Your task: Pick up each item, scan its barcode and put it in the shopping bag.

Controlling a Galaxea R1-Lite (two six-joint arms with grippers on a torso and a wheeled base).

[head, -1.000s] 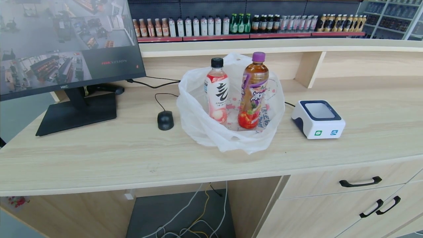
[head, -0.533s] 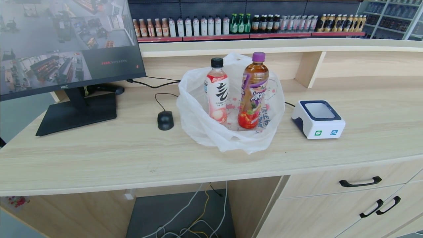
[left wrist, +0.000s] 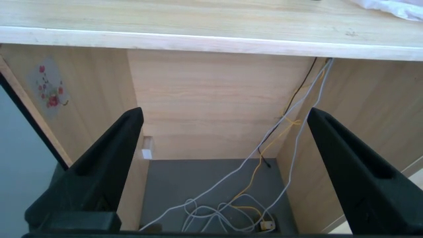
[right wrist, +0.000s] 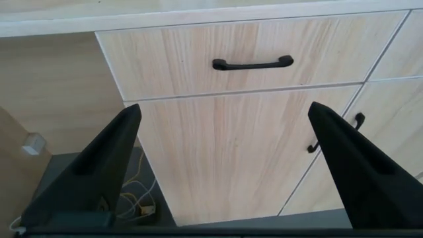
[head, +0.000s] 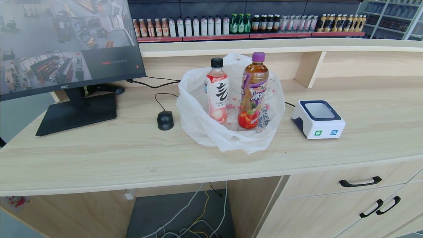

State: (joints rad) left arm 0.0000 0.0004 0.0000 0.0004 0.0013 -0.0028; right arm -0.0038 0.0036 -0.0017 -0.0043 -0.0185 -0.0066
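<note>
Head view has the shopping bag (head: pixel 228 134) sitting open on the wooden counter (head: pixel 99 155), with both items upright inside it: the black-capped pink bottle (head: pixel 216 92) to the left and the purple-capped tea bottle (head: pixel 253 92) just beside it. A scanner (head: pixel 318 119) stands near the bag's right side. Below the counter edge, the left gripper (left wrist: pixel 225 112) is spread wide and empty, facing loose cables (left wrist: pixel 264 172). The right gripper (right wrist: pixel 225 107) is equally wide and empty, facing a drawer handle (right wrist: pixel 253 64).
</note>
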